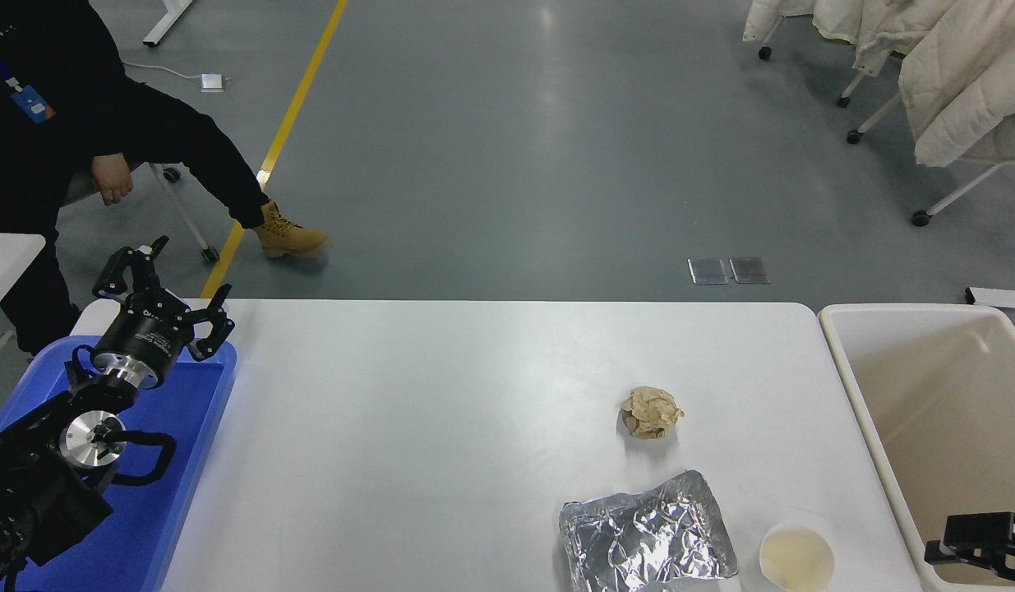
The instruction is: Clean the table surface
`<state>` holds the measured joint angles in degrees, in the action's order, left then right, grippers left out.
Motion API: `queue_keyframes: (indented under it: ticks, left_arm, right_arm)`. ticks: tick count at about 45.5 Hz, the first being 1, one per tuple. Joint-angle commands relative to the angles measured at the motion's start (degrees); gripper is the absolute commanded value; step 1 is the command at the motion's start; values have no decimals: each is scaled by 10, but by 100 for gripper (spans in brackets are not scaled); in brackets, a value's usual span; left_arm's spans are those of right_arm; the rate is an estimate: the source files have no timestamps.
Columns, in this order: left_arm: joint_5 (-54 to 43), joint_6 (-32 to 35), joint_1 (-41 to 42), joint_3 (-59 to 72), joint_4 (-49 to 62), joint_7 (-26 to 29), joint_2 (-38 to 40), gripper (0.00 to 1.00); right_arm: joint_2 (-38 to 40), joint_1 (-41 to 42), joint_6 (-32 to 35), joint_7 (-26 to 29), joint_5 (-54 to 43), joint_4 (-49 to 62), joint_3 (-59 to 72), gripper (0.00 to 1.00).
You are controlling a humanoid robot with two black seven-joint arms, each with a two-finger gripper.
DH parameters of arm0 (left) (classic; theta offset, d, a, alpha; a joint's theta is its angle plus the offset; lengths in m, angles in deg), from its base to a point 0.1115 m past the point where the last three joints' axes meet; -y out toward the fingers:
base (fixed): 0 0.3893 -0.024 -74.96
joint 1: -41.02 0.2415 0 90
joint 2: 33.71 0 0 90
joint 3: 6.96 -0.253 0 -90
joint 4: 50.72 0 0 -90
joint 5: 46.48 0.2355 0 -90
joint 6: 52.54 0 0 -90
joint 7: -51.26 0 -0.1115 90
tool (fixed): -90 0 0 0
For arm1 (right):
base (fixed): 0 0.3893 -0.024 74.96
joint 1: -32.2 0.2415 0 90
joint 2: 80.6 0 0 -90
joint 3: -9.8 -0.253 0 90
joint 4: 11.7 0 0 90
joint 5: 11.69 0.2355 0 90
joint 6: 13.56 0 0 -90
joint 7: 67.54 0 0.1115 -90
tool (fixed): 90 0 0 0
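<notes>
The white table surface (441, 427) carries a crumpled brown paper ball (652, 412), a crumpled sheet of silver foil (647, 534) and a paper cup (795, 557) with pale liquid, all at the right half. My left gripper (186, 270) is open and parked over the blue tray (191, 411) at the far left. Only part of my right gripper (977, 543) shows at the lower right corner, over the cream-beige bin (852, 386), to the right of the cup. It touches nothing that I can see.
A person in black sits at the far left beyond the table, hand (111, 179) near the knee, boot (292, 237) on the floor. White coats hang on a rack (951, 74) at the top right. A second table's corner (6, 255) shows at the left edge.
</notes>
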<state>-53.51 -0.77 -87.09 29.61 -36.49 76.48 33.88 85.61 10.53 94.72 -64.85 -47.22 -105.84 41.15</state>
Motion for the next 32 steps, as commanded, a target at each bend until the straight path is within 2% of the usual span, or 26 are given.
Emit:
queue_keyframes:
  ticks: [1, 32]
  left_arm:
    - [0, 0, 1, 0, 0, 0, 0, 100]
    - [0, 0, 0, 0, 0, 0, 0, 100]
  right_arm:
    - [-53, -21, -41, -1, 17, -1, -2, 100]
    - [-140, -56, -107, -4, 20, -5, -7, 100]
